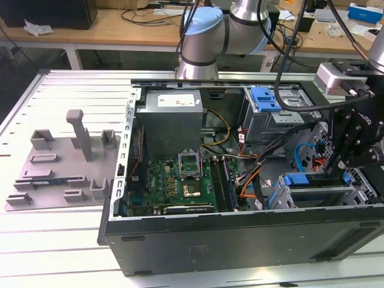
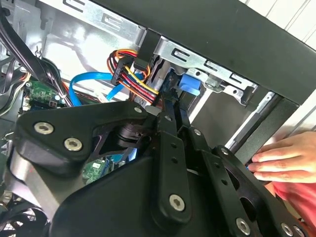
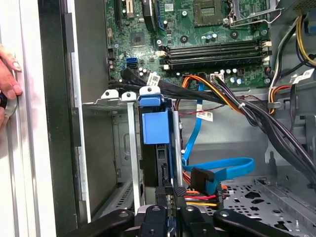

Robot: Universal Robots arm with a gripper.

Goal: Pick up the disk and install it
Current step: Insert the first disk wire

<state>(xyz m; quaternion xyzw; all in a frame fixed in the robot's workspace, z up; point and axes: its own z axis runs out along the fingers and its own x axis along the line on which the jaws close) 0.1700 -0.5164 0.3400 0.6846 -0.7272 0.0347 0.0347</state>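
Fixture plate (image 1: 60,168) lies on the table's (image 1: 72,228) left part in the exterior view; open PC case (image 1: 240,234) fills the middle and right.

Inside the case, left to right: motherboard (image 1: 180,183) on the floor, grey power box (image 1: 171,120) at the far wall, drive cage (image 1: 273,117) with a blue latch (image 1: 266,99) at the far right corner, then the bay (image 1: 318,195) at the near right corner.

Disk (image 3: 155,133) sits on edge in that bay, blue carrier end showing, seemingly most of the way in between the bay rails. Its blue tab (image 2: 190,85) shows in the second wrist view too.

Gripper (image 3: 170,193) is over the bay. In the first wrist view its fingers look pressed close on the disk's edge; you cannot be sure they clamp it rather than just touch.

Hand (image 2: 281,160) is over the table beside the case; fingertips (image 3: 9,74) also show in the first wrist view.

Risks, as judged:
- Orange and blue cables (image 3: 212,177) crowd the bay mouth; a downward push could pinch or snag them.
- A tilted disk could jam on the rails and leave the carrier unlatched.
- Your hand is near the arm (image 1: 360,132); a sideways slip puts it in the way.
- If the case shifts under the push, alignment goes.
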